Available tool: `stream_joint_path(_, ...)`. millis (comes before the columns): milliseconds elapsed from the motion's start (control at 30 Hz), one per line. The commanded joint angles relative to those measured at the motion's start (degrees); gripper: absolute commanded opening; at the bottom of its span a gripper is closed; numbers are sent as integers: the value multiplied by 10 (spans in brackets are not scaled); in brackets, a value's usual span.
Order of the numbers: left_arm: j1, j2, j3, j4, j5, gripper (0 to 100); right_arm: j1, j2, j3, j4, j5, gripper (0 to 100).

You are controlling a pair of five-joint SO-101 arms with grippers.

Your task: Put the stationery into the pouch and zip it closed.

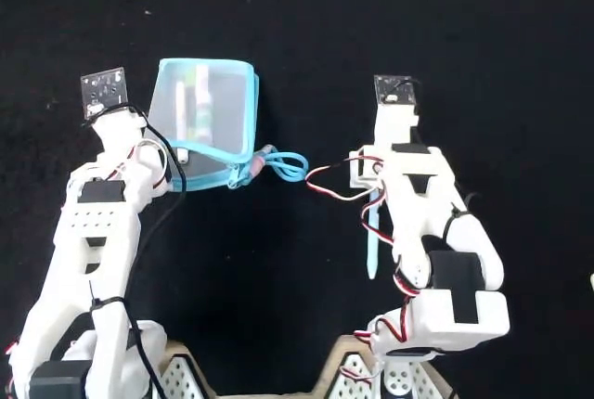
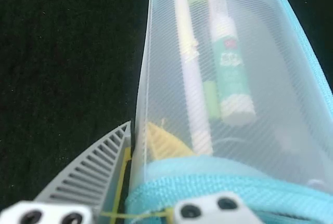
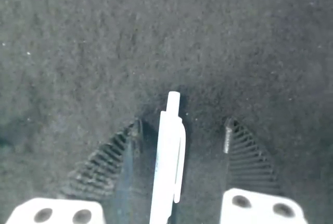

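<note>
- One soft mesh pouch [image 1: 218, 116] lies on the worktop [image 1: 278, 37], light and floppy. Your left tool [image 2: 138, 136] pinches its wall beside the zip [image 2: 218, 187].
- One slim pen [image 3: 167, 156] lies between your right tool's [image 3: 182, 126] wide-spread jaws. It looks rigid, light and probably slippery, so take it mid-barrel.

I log: pale-blue plastic pen [image 1: 373, 241] on black worktop [image 1: 297, 37], right of translucent turquoise-edged mesh pouch [image 1: 206, 121], between right pincer [image 3: 182, 126] fingers.

Light: even, overhead, moderately bright.
Glare: pale sheen on pouch [image 2: 260, 78] mesh, toward 3 o'clock.
Shadow: soft, dark patch around pen [image 3: 169, 151] tip, 12 o'clock.
</note>
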Motion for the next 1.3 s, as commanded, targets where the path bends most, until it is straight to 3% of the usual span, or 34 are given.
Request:
stream_joint_path(0,-11,9,33,2,6,30,-4,-35,-1,-11,-3,240)
stream_joint_path(233,-14,9,33,2,6,30,-3,-35,0,-8,-3,232)
stream_joint_path(400,-15,11,32,2,6,30,-3,-35,-1,-11,-6,6)
stream_joint_path(467,-15,11,32,2,5,30,-3,-36,-2,-11,-6,41)
stream_joint_path(667,-11,12,30,2,5,30,3,-87,32,-11,-7,10)
stream_joint_path(933,-15,12,29,2,5,30,-61,-358,186,-24,-4,10)
stream_joint_path(1100,-11,12,28,2,5,30,-57,-468,224,-18,-4,11)
stream_joint_path(1267,-12,12,34,-20,5,30,-26,-476,201,1,-3,11)
